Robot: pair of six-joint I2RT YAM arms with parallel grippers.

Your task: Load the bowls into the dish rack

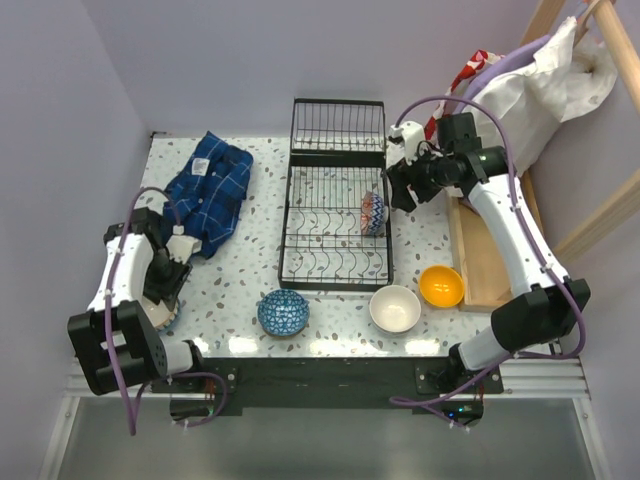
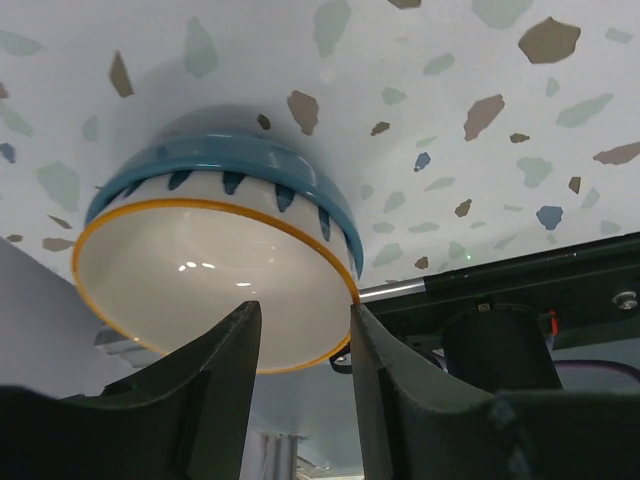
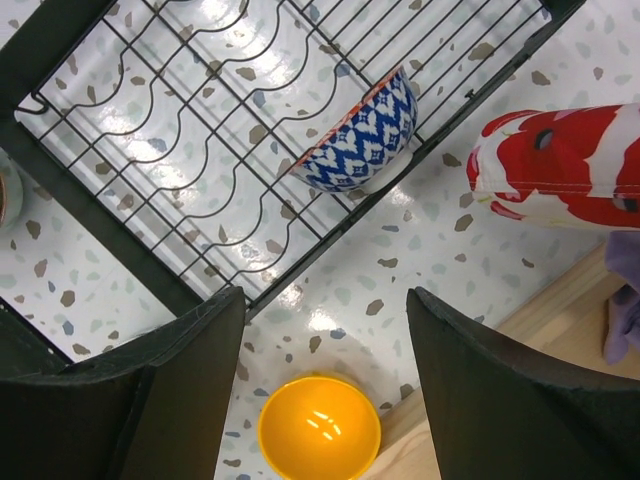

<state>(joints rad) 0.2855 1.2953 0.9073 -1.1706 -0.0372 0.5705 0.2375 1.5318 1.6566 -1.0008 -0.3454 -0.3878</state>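
- At the table's left edge, the left gripper (image 2: 300, 315) sits low in front of the blue-banded bowl (image 2: 200, 260). Its fingers are part-spread with a gap between them, and the orange rim shows in that gap — nothing is pinched yet.
- That bowl stands upright, its mouth toward the wrist camera, right by the table edge (image 2: 470, 275).
- Right gripper (image 3: 325, 292) hangs over the right side of the dish rack (image 1: 287, 225), spread wide and empty.
- Rack holds one bowl: the blue-patterned red-rimmed bowl (image 3: 360, 135), standing on edge in the tines near the right side.
- Not loaded: dark blue bowl (image 1: 283, 312), white bowl (image 1: 395, 308) and orange bowl (image 1: 441, 285), all on the table in front of the rack.
- Risks, my read:
  - A left close that misses the rim nudges the bowl — with the edge this near, it could go off the table.
  - A thin-rim pinch on a glazed bowl may slip or rotate on lift.
  - A right arm descent here could clip the racked bowl or the rack wires.
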